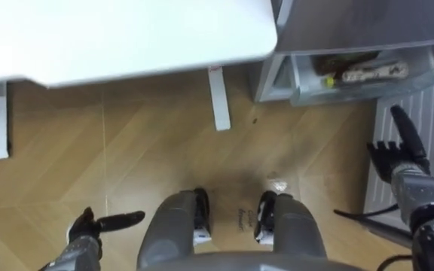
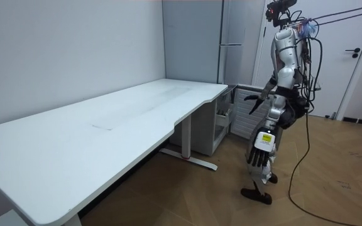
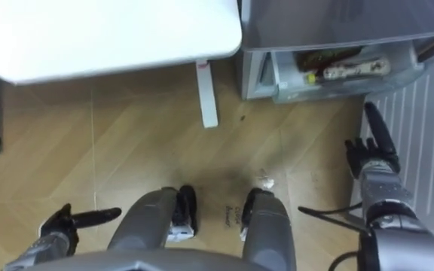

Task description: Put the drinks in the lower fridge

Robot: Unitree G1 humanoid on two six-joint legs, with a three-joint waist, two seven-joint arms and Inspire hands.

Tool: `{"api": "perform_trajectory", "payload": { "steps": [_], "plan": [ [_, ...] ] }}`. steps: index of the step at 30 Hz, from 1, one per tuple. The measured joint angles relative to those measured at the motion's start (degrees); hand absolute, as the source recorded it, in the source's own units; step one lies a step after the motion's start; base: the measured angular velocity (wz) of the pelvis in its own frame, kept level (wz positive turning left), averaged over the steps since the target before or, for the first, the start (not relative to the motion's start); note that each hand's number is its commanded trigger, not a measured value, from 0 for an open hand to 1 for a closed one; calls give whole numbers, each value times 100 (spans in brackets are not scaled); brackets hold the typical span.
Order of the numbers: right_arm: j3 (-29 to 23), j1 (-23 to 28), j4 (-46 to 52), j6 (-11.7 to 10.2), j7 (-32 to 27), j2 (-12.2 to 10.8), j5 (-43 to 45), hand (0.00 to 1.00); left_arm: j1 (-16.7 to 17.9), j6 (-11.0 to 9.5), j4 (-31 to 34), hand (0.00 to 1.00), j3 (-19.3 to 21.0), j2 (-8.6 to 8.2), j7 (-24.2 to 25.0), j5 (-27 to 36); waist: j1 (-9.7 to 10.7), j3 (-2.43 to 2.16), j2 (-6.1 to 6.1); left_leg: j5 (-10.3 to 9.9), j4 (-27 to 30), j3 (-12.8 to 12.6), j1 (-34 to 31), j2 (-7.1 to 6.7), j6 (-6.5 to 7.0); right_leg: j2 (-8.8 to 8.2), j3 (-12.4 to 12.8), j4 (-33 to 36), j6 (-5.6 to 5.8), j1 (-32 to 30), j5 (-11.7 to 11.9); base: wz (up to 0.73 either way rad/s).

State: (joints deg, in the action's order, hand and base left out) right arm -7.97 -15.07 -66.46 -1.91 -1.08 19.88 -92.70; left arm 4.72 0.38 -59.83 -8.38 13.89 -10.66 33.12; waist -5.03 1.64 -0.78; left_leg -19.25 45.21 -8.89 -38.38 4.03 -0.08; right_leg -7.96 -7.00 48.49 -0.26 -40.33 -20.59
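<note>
The big white table (image 1: 126,38) lies far ahead of both hands' fingers. The grey fridge (image 1: 368,19) is ahead of the right fingers, and its white door (image 1: 428,120) is just beside them. The low drawer (image 1: 368,92) stands open past those fingertips. The right hand (image 1: 398,154) is flat and empty, and the left hand (image 1: 89,226) hangs loose and empty. A bottle (image 1: 368,73) lies in the drawer. The next job is likely shutting it, so the robot should push flat on the front and stay clear of the door's edge. The bare floor (image 1: 126,150) gives room.
</note>
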Motion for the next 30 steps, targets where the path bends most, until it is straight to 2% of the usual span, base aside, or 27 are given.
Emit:
{"api": "perform_trajectory", "payload": {
  "steps": [1,3,6,9,13,15,18,22,24,30],
  "plan": [
    [3,-6,8,1,0,-4,-34,0,15,1,6,0,-2,16,-3,23,-15,3,2,-63,167,12,-116,23,-4,-3,9,172,-14,-113,-71,6],
    [11,-117,24,-6,11,-9,-149,0,78,4,23,0,-45,72,-63,99,-21,13,21,-324,873,54,-629,123,-49,-8,37,858,-40,-634,-341,-2],
    [138,-355,25,-10,77,38,-142,0,89,52,32,0,-96,111,-218,-28,-26,27,76,-515,1603,117,-1280,227,-110,-9,58,1570,-146,-1273,-526,0],
    [231,-483,161,-7,188,93,-104,0,100,92,102,0,-96,160,-245,-119,-17,32,120,-660,2271,254,-1924,266,-135,-65,48,2217,-268,-1862,-709,10],
    [314,-811,222,-7,264,251,-12,0,246,134,356,0,-97,172,-263,-135,-24,35,151,-788,2877,291,-2426,311,-116,-107,92,2815,-316,-2361,-825,2],
    [529,-1128,368,-4,326,400,-33,0,275,207,586,0,-118,248,-292,-238,-20,37,192,-837,3203,356,-2761,327,-85,-148,88,3108,-348,-2667,-856,2],
    [688,-1469,459,18,454,618,-75,0,249,226,687,0,-212,281,-292,-284,-37,35,230,-857,3504,426,-3025,313,-54,-207,44,3378,-361,-2861,-891,9],
    [849,-1855,497,19,628,723,-78,0,215,320,698,0,-320,323,-284,-281,-69,34,298,-900,3712,460,-3180,286,-1,-281,28,3563,-357,-2976,-910,5],
    [890,-1862,479,0,608,768,-77,0,205,342,700,0,-334,363,-275,-282,-62,48,343,-918,3826,497,-3263,212,33,-378,8,3692,-318,-3004,-972,19],
    [908,-1864,543,-45,605,898,-130,0,182,344,846,0,-348,430,-208,-347,-152,58,463,-939,4019,447,-3487,211,70,-473,114,3936,-303,-3295,-998,1]
  ]
}}
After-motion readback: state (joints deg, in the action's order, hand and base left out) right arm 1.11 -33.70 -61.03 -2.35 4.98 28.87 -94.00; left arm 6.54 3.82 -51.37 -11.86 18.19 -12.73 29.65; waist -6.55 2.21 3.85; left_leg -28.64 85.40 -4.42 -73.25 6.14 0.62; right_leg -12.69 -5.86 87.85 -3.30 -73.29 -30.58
